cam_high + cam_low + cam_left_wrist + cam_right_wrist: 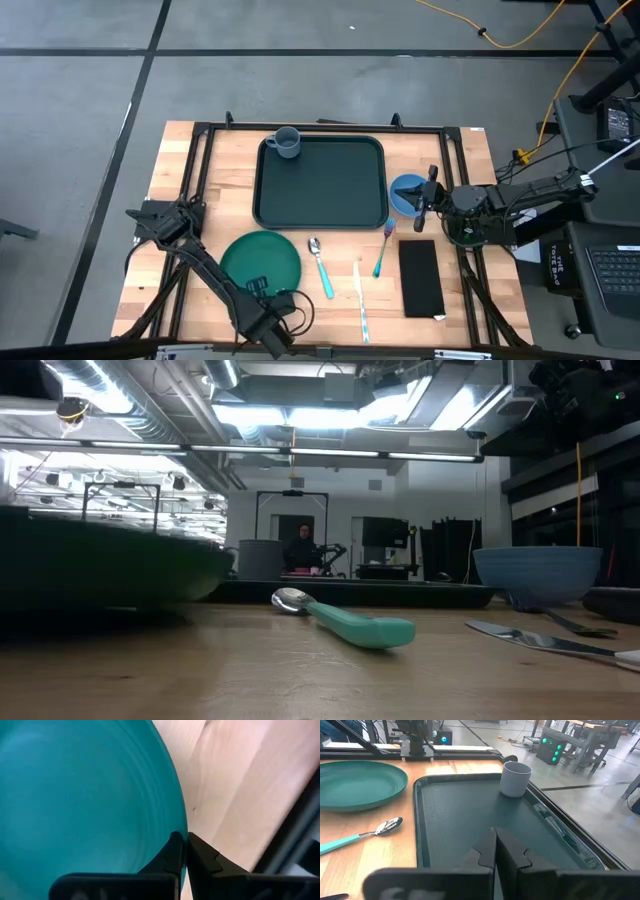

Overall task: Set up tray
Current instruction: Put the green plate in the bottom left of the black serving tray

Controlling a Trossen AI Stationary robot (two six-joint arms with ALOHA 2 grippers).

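While tray (320, 185) sits mid-table at far edge, holding only grey cup (286, 142) in corner, plate (260, 262) looks next. Left gripper (183, 851) pinched tight on plate's near rim. Judgement: lift rim clear, carry level, avoid spoon (321, 266) beside plate. Right gripper (495, 851) closed, empty, hovering by blue bowl (404, 194) just beside tray.

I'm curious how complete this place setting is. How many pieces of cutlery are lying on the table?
3, all on the wood below the tray: a spoon beside the green plate, a knife in the middle, and a fork next to the black napkin.
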